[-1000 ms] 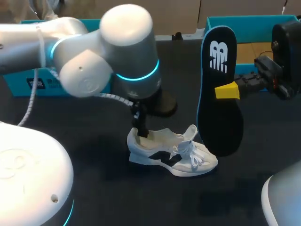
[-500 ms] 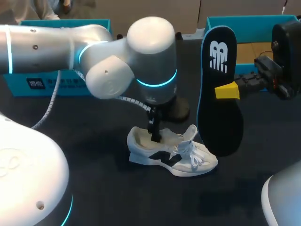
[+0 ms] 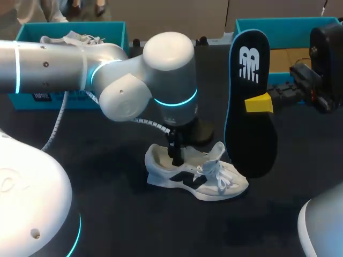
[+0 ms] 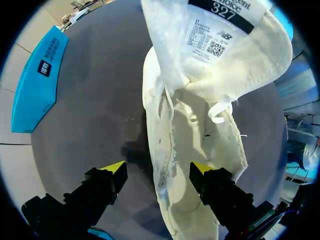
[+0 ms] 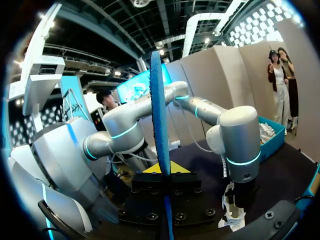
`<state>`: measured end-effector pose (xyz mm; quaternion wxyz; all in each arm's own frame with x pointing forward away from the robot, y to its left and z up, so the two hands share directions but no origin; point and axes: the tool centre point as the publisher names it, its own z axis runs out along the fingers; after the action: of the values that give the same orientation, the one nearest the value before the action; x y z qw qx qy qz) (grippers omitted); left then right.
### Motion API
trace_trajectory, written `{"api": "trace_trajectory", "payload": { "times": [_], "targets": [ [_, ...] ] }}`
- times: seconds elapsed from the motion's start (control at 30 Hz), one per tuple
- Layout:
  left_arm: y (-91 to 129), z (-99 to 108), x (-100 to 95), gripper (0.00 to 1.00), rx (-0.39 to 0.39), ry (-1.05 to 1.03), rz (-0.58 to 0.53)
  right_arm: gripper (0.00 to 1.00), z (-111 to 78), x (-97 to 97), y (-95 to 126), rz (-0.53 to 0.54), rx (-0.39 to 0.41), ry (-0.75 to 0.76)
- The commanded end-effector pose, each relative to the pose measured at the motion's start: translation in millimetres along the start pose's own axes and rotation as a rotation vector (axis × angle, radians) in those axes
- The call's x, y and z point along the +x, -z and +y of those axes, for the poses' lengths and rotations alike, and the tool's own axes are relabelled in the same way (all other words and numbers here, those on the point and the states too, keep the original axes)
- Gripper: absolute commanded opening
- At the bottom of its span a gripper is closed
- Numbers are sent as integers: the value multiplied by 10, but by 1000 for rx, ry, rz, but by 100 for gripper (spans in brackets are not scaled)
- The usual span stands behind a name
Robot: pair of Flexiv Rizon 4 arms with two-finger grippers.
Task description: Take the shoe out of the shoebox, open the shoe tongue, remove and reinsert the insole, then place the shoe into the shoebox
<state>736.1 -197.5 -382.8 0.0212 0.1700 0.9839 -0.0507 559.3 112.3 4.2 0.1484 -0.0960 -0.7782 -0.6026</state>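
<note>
1. While you look down from the head view, you see the white lace-up shoe with a black side mark [image 3: 195, 176] resting on its sole on the dark table [image 3: 107, 214]. It is outside both boxes, with its toe toward your right arm's side.
2. Your left gripper [image 3: 176, 155] points down at the heel end of the shoe's opening.
3. From the left wrist view, the left gripper [image 4: 159, 172] has its fingers spread. One yellow tip is over the table just outside the shoe [image 4: 200, 125] and the other is over its inside. The side wall runs between them, with neither tip seen pressing on it.
4. Ahead of those fingers, the white padded tongue [image 4: 220, 40] is folded forward and open, its printed label showing.
5. Your right gripper [image 3: 259, 103] pinches the long black foam insole with a blue edge [image 3: 249, 107] at mid-length. It holds the insole upright in the air, the lower end near the shoe's toe.
6. From the right wrist view, the insole [image 5: 157, 125] stands edge-on between the pads of the right gripper [image 5: 162, 167].
7. One open teal cardboard box [image 3: 69, 32] sits at the far left with another white shoe [image 3: 69, 38] inside it, and a second teal box [image 3: 284, 27] sits at the far right.
</note>
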Motion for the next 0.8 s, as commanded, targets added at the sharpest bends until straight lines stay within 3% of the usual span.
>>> {"api": "trace_trajectory", "payload": {
  "times": [0.03,0.07,0.13,0.2,0.23,0.27,0.57,0.8],
  "targets": [
    [-98,-51,-14,76,-2,-3,5,0,1,-18,-16,2,1,0],
    [-104,-62,-11,73,-2,-5,7,0,1,-18,-16,2,1,0],
    [-121,-82,-8,51,-5,-8,9,0,1,-18,-16,2,1,0],
    [-140,-95,-2,42,-9,-14,11,0,1,-18,-16,2,1,0],
    [-145,-98,-1,31,-11,-17,13,0,1,-18,-16,2,1,0],
    [-154,-101,2,1,-12,-18,15,0,1,-18,-16,2,1,0],
    [-97,-71,14,0,-3,-38,16,0,1,-18,-16,2,1,0],
    [115,-49,35,0,21,-109,22,0,1,-18,-16,2,1,0]
  ]
}}
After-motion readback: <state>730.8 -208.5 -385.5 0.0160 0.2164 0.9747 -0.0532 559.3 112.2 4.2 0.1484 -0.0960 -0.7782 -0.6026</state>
